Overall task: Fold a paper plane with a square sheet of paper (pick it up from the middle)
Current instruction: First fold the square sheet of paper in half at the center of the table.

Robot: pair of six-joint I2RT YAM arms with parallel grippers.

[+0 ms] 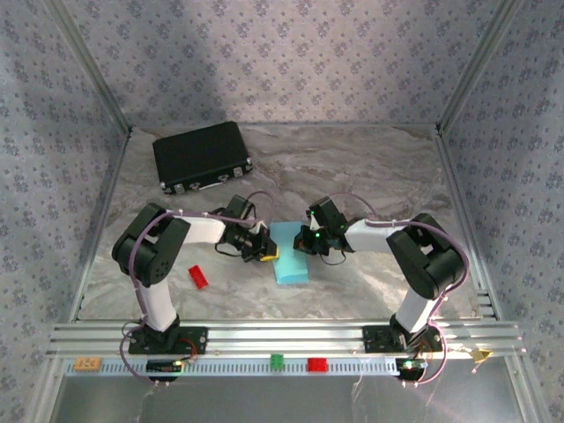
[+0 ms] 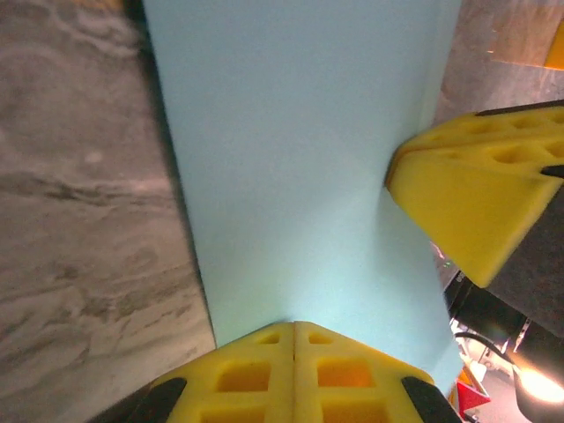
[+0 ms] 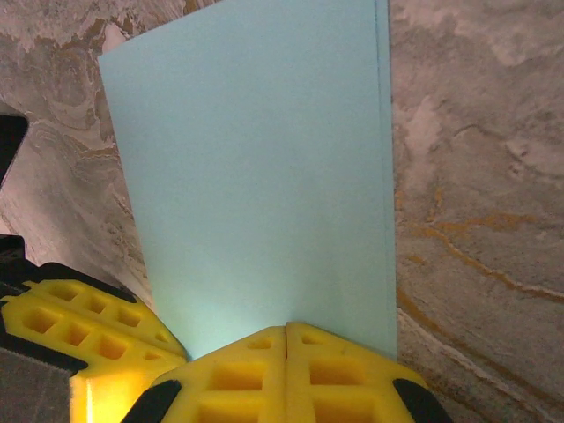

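I see the square sheet of paper (image 1: 293,261) folded to a flat light-blue rectangle; left fingers (image 2: 247,374) and right fingers (image 3: 339,374) both pressed together

Black case (image 1: 203,157) far left, red brick (image 1: 198,277) near left, square sheet of paper (image 1: 291,260) central, tabletop (image 1: 379,167) open right.

Light-blue sheet of paper (image 1: 292,257), yellow jaws, grey marbled table (image 1: 379,167), black case (image 1: 201,156), red brick (image 1: 198,277), grey floral walls (image 1: 282,53)

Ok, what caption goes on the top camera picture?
The left pincer and right pincer, both shut, touch the light-blue paper.
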